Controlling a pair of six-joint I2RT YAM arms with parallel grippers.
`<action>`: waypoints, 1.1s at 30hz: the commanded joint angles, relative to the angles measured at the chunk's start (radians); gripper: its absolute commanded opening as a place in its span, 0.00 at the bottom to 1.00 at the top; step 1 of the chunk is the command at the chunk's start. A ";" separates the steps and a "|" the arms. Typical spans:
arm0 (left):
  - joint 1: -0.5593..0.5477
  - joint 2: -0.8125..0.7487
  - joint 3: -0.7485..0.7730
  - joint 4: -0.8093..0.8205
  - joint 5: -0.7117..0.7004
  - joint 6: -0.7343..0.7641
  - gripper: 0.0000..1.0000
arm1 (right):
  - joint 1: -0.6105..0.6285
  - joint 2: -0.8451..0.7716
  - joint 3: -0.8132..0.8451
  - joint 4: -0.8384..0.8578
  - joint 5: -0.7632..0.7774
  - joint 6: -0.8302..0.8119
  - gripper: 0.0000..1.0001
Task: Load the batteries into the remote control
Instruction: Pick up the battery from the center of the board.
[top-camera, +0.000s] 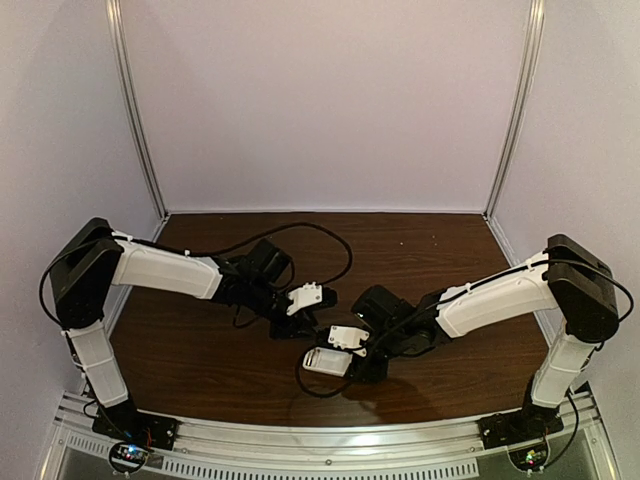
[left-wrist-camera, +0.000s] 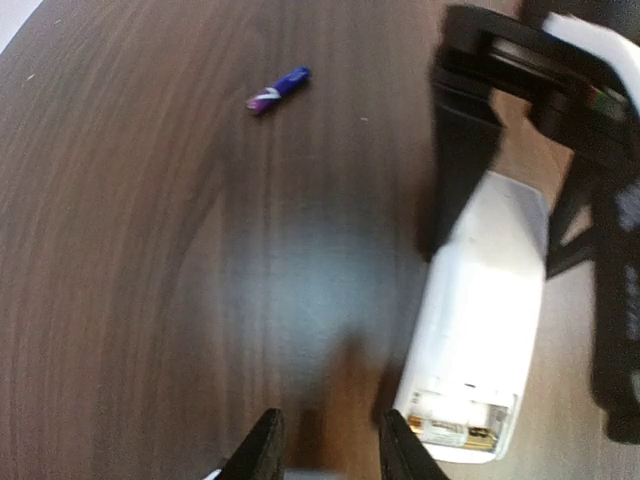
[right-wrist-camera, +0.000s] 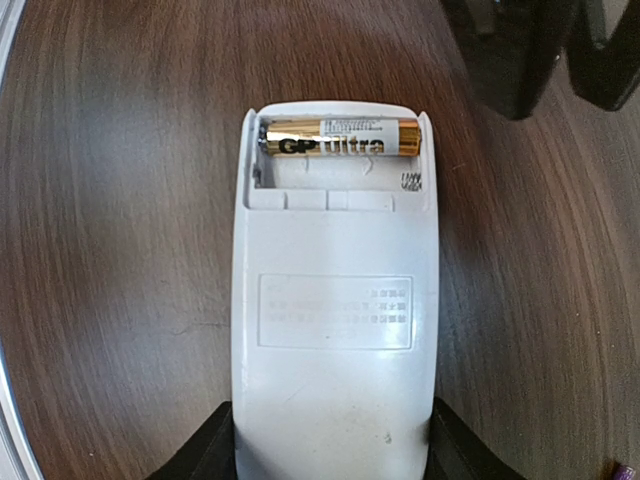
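Seemingly clamped in the right gripper (right-wrist-camera: 330, 455), the remote control (right-wrist-camera: 335, 330) lies back-up, gold battery (right-wrist-camera: 340, 137) seated; blue battery (left-wrist-camera: 278, 90) lies loose; left gripper (left-wrist-camera: 330, 450) empty, jaws narrowly apart.

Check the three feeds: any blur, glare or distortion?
Left wrist: smeared soft throughout, pale glare patch on the table, purple battery visible. Right wrist: sharp, gold battery label readable in the remote, wood grain bowed at the edges. Top external: dim, glare on the front rail.
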 joint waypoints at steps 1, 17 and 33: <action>0.025 0.046 0.128 0.055 -0.172 -0.094 0.38 | 0.005 -0.027 -0.025 -0.025 0.045 0.033 0.37; 0.072 0.237 0.490 -0.054 -0.057 0.044 0.81 | 0.005 -0.453 -0.116 0.023 0.153 0.136 1.00; -0.077 0.547 0.858 -0.234 -0.065 0.219 0.73 | 0.004 -0.916 -0.247 0.009 0.282 0.307 1.00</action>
